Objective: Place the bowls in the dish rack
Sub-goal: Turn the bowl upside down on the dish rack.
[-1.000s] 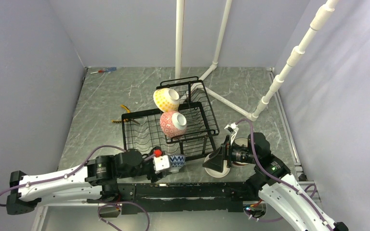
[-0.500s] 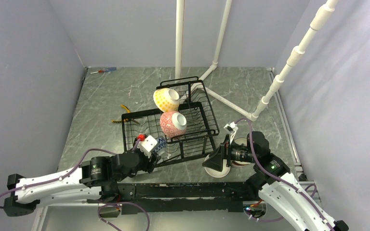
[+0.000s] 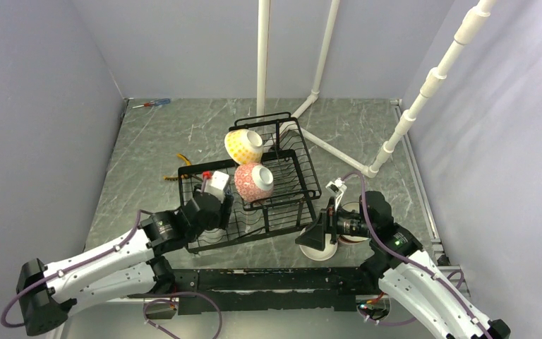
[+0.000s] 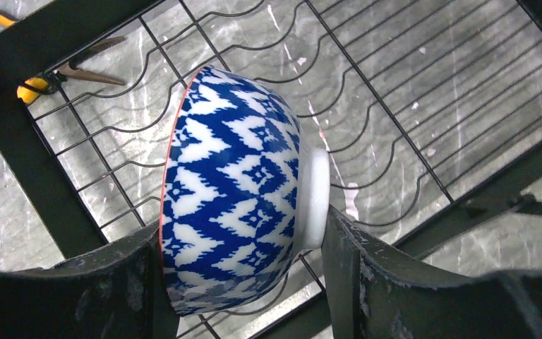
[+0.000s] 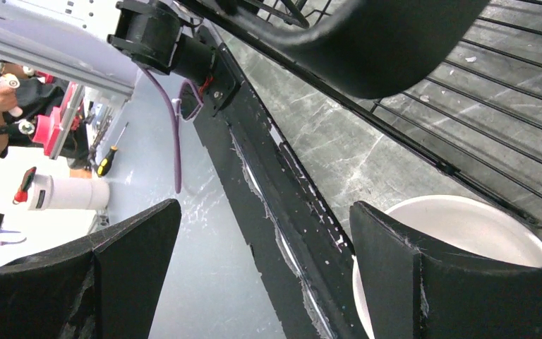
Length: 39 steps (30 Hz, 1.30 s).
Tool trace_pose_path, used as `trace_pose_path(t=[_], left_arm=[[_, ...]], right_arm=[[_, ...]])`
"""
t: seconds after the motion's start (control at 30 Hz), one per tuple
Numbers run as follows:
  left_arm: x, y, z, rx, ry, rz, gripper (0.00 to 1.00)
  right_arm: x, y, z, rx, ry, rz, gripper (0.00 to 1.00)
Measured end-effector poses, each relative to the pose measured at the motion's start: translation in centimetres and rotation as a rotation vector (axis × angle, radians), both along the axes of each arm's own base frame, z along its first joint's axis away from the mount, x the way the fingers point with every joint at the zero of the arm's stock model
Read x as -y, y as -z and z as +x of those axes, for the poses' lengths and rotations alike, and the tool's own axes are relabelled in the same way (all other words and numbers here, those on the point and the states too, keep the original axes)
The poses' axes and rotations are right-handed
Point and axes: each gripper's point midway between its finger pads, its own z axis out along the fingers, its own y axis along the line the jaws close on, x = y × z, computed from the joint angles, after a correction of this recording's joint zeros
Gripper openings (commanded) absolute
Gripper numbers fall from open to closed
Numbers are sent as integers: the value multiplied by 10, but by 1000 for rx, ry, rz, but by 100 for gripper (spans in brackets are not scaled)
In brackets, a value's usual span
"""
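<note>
Left gripper [image 4: 243, 275]: gripping blue bowl [image 4: 229, 198] rim-to-foot, on edge, hanging over rack [image 4: 25, 159] base at 9 o'clock of pink bowl [image 3: 254, 182]. Advising: lowering rim between wires before releasing, staying clear of pink bowl. Right gripper [image 5: 265, 212]: gaping, empty, hovering over white bowl [image 5: 466, 233].

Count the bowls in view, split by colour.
yellow dotted bowl: 1
pink-red bowl: 1
blue-white bowl: 1
white bowl: 1
Total: 4 in clear view; more may be hidden.
</note>
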Motion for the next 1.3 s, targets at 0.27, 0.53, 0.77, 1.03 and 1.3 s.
trace_pose_path(t=[0.27,0.53,0.77,1.03,1.3], left_arm=[[-8,-10,32,-56,-102,-198,3],[-10,-19,61,-144,-160,-446,3],[9,-5,76,-259,-105,-704,3],[44,4,91,-351,29,-893,3],[69,17,108,-403,99,-1028,3]], right_arm=[[0,-2,0,5,0,2,94],[0,-2,0,6,0,2,98],[0,-5,1,21,1,5,99],[0,-5,2,20,2,5,100],[-2,-3,5,14,2,1,100]])
